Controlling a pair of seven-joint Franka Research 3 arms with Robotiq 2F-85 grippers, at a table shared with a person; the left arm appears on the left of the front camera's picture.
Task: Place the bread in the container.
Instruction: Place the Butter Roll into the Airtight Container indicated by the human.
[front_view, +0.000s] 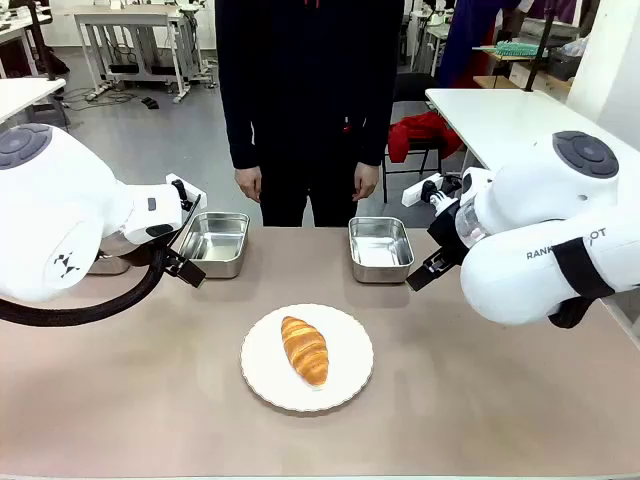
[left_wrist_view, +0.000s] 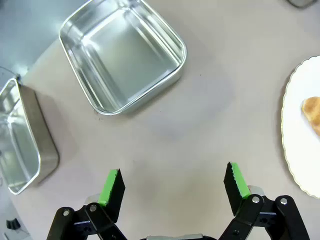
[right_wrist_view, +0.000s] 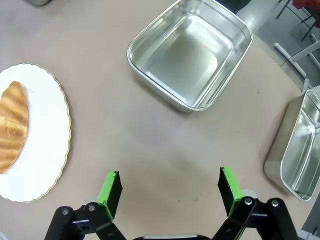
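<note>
Golden ridged bread on plate

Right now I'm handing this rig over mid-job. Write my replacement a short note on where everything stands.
Left gripper: jaws open, empty, above bare table near the left shiny rectangular stainless-steel tray.
Right gripper: jaws open, empty, above bare table near the right steel tray.
Golden-brown croissant: lying on the round white scalloped plate, mid-table, nearer the robot than both trays.
Both trays are empty.
Done: nothing yet; the croissant is not grasped.
Left: grasp the croissant and set it in a tray.
</note>
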